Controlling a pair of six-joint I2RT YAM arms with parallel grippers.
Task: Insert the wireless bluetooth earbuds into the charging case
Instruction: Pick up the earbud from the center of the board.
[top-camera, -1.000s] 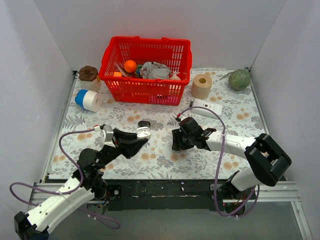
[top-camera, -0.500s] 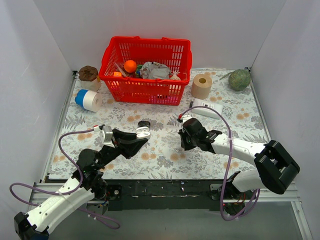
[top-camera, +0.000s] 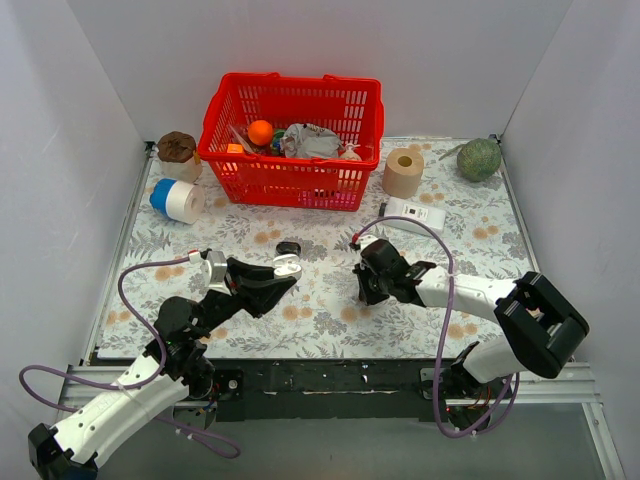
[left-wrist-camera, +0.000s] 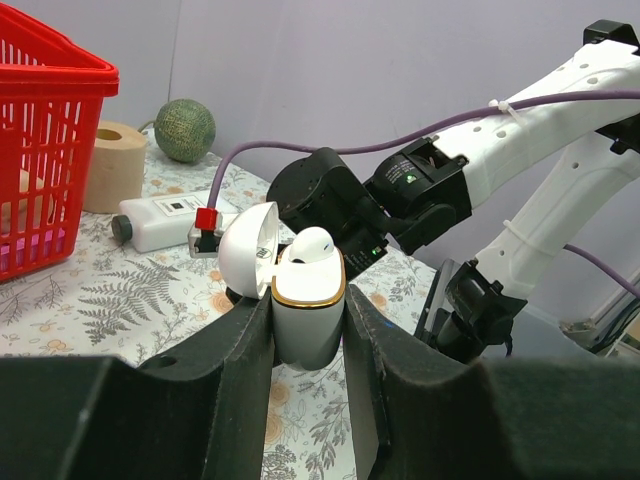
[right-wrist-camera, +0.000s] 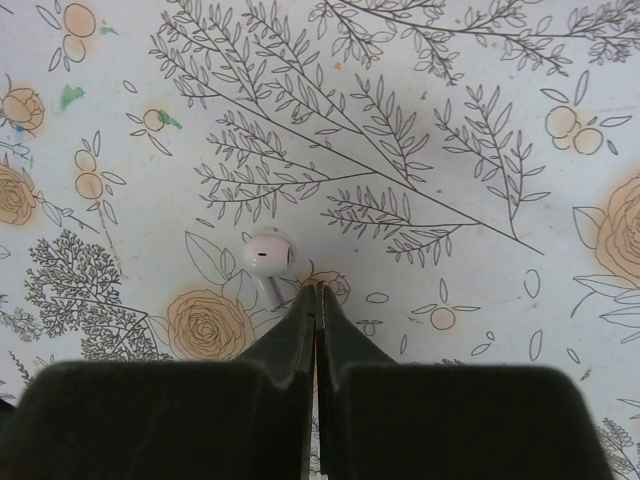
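My left gripper (left-wrist-camera: 307, 298) is shut on the white charging case (left-wrist-camera: 308, 325) and holds it upright above the mat. The case's lid is open and one white earbud (left-wrist-camera: 312, 245) sits in it. From above, the case (top-camera: 288, 266) is at the tip of the left gripper (top-camera: 283, 272). My right gripper (right-wrist-camera: 318, 288) is shut with nothing between its jaws, tips down at the floral mat. A second white earbud (right-wrist-camera: 267, 256) lies on the mat just left of those tips, its stem beside the left finger. From above, the right gripper (top-camera: 363, 292) hides that bud.
A red basket (top-camera: 290, 180) of odds and ends stands at the back. A blue-and-white tape roll (top-camera: 178, 200) and a brown object (top-camera: 177, 147) are back left. A paper roll (top-camera: 403, 172), white bottle (top-camera: 415, 214) and green melon (top-camera: 479, 158) are back right. A small black item (top-camera: 288, 246) lies beyond the case.
The right jaws have closed from open and come together empty, and the right wrist has shifted a little. The earbud still lies on the mat. The left arm has stayed put.
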